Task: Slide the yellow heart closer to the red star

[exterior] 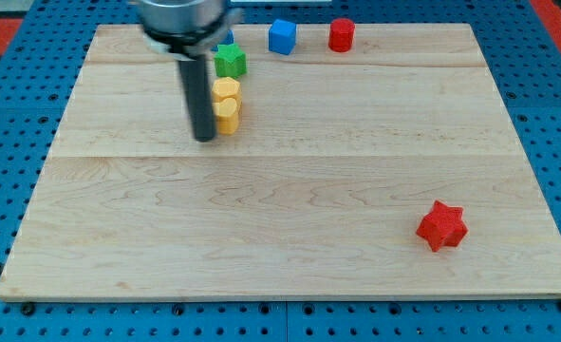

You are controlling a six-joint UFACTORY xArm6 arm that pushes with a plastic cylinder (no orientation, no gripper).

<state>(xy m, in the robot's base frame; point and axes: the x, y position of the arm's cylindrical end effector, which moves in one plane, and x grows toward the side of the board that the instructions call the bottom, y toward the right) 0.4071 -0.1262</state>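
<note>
Overall, pale wooden board (289, 218), blue pegboard (5, 114) around

A green star block (230, 62), a blue cube (282, 36) and a red cylinder (342, 34) sit near the top edge of the wooden desk (289, 228).

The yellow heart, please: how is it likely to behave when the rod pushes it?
The yellow heart looks a squat, rigid block, so it should slide, not tip or roll. On the smooth board it probably moves easily. My tip sits at its left side, low, so an off-centre push may turn it.
</note>
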